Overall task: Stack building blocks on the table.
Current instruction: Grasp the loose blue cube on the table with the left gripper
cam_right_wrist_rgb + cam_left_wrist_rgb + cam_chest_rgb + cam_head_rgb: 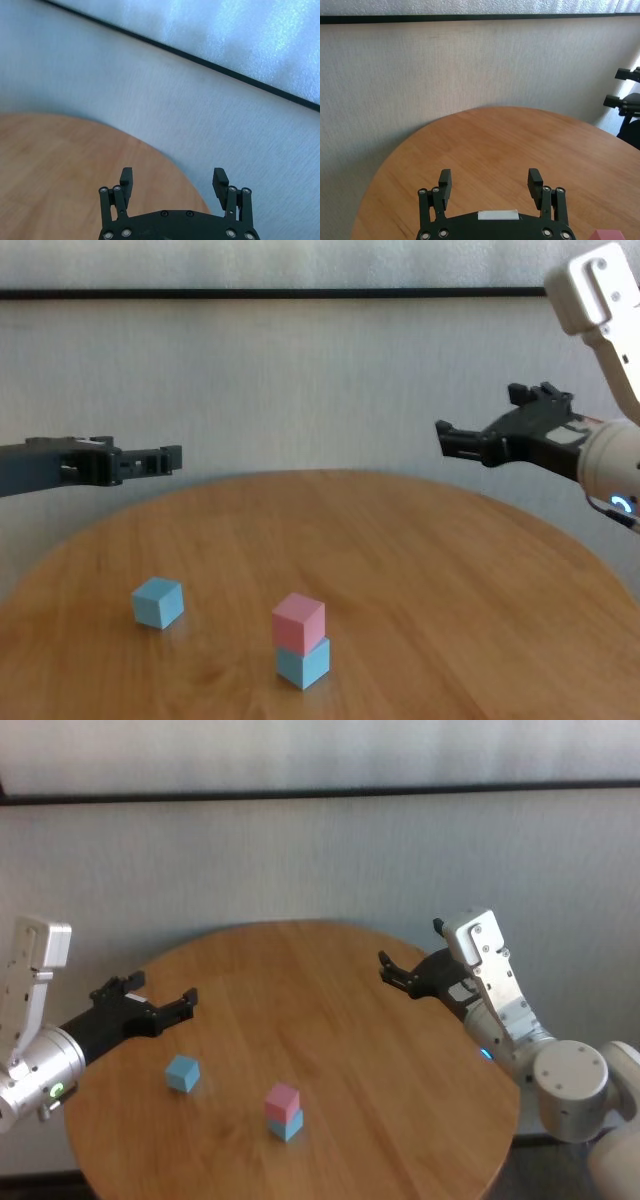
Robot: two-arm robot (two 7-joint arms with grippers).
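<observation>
**Blocks: two stacked, one blue cube left to place**

Blocks stand in two spots on the round wooden table (400,1050). A pink block (282,1100) sits squarely on a light blue block (288,1125) near the table's front, slightly right of the loose light blue block (182,1073), which rests alone, apart from the pair, on the robot's left.

Both arms hover above the table, holding nothing. The left tool (160,1004) hangs over the left edge, jaws spread wide and empty, nearest the loose block. The right tool (400,972) is raised over the far right edge, also wide open and empty, well away from every block.

The step in hand looks like fetching the loose blue block to top the stack. The left tool is better placed for it. It should come down straight over the cube, fingers square to two opposite faces, and close near the block's middle so it does not twist. For placing, approach the stack from above, line the edges up with the pink block, and release only once the faces touch; a sideways brush could topple the pair.
</observation>
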